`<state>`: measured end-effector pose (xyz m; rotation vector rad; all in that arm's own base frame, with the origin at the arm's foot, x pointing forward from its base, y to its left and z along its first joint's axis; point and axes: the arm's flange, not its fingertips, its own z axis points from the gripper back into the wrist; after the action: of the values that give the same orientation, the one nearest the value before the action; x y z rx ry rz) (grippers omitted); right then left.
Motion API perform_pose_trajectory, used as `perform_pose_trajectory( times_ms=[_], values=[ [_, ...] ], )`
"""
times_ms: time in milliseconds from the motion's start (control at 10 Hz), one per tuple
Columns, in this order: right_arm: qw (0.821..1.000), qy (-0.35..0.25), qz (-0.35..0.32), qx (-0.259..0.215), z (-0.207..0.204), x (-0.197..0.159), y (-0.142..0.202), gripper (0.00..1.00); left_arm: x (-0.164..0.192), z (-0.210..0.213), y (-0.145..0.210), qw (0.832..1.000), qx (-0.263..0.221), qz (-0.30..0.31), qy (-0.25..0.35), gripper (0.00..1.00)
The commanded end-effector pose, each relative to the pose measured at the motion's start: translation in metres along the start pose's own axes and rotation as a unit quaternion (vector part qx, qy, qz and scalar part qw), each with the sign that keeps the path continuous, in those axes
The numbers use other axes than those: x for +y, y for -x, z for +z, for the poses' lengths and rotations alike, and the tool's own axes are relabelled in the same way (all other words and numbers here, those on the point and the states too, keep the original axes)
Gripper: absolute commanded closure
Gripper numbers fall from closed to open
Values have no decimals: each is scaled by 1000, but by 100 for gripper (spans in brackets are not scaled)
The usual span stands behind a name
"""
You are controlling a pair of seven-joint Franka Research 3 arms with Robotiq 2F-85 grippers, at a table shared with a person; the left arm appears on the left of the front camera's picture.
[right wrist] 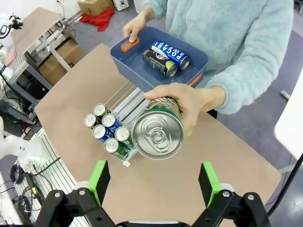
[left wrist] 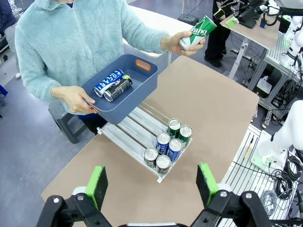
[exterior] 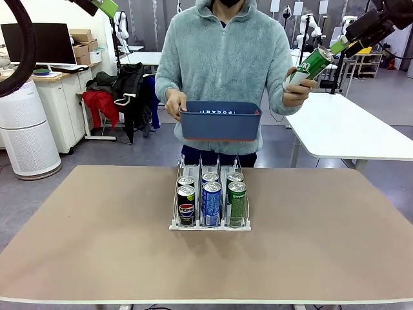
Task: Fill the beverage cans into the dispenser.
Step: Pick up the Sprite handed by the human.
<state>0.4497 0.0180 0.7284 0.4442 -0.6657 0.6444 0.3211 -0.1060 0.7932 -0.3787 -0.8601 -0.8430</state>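
Note:
The dispenser stands mid-table with two cans in each of its three lanes: black Pepsi, blue and green in front. Across the table, a person's hand holds a green can up, tilted, its silver top facing my right gripper. That gripper is open, high at the right, close to the can's top. My left gripper is open and holds nothing, high above the table. The dispenser's rear lanes are bare.
The person's other hand holds a dark blue bin above the dispenser's far end. A blue can and a black can lie inside it. A white table stands behind at the right.

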Motion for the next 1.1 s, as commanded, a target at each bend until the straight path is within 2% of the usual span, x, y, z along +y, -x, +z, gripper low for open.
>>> perform_pose_trajectory(
  times_ms=[0,1000],
  values=[
    [1000,-11,-4,6,-8,-5,-5,0,0,0,1,1000,0,0,1,0],
    [999,-35,7,23,-64,-20,-27,0,0,0,1,1000,0,0,1,0]
  ],
)
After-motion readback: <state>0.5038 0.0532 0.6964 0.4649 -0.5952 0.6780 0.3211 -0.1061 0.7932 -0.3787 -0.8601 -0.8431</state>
